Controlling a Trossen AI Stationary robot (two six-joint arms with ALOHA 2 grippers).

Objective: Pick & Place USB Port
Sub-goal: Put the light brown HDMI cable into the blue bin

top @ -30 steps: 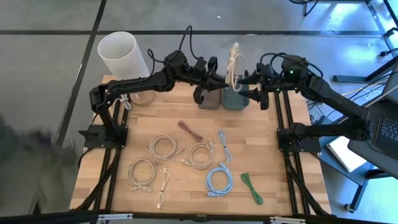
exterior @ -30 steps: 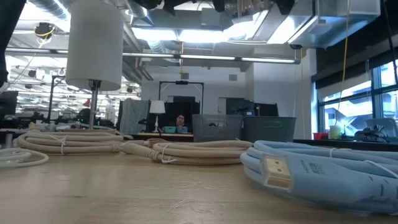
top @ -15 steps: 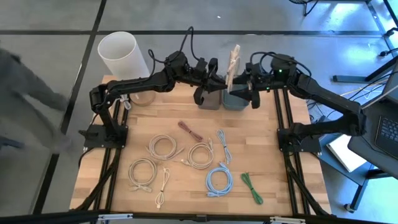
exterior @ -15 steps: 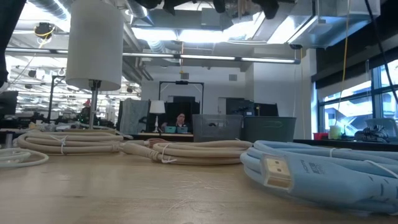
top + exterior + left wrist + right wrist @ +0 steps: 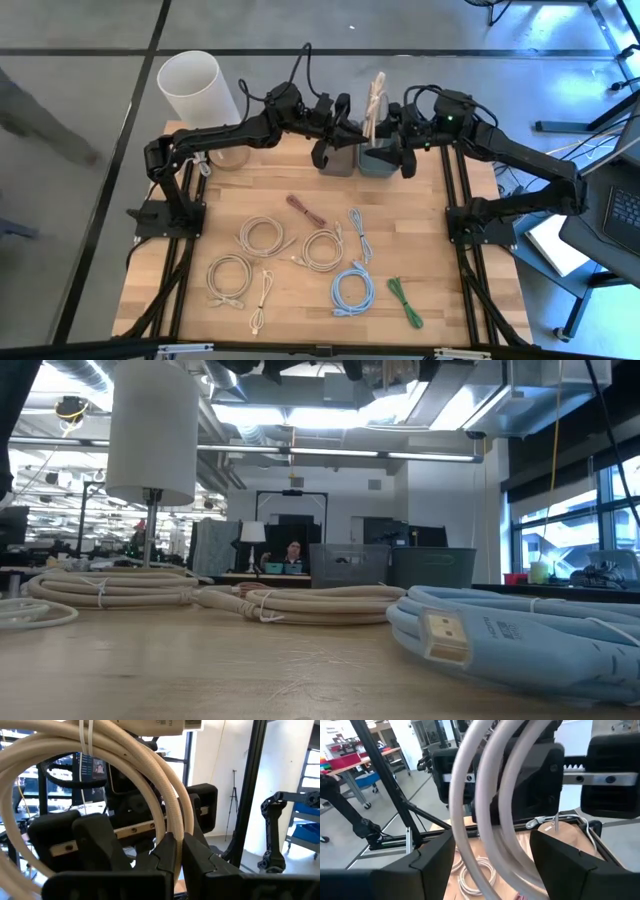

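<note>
A wooden tabletop (image 5: pixel 290 185) carries coiled cables, with two grey bins (image 5: pixel 358 160) at its far edge. Above them the left gripper (image 5: pixel 362 127) pinches a cream cable coil (image 5: pixel 375 100) in its closed jaws. The right gripper (image 5: pixel 392 140) faces it, jaws spread wide around the same coil.

- The right pincer (image 5: pixel 385 140) has swung in from beside the grey bin (image 5: pixel 378 160) to straddle the cream cable coil (image 5: pixel 375 100) above it, fingers wide apart.
- A blurred person (image 5: pixel 40 120) beyond the tabletop's left edge has walked on.
</note>
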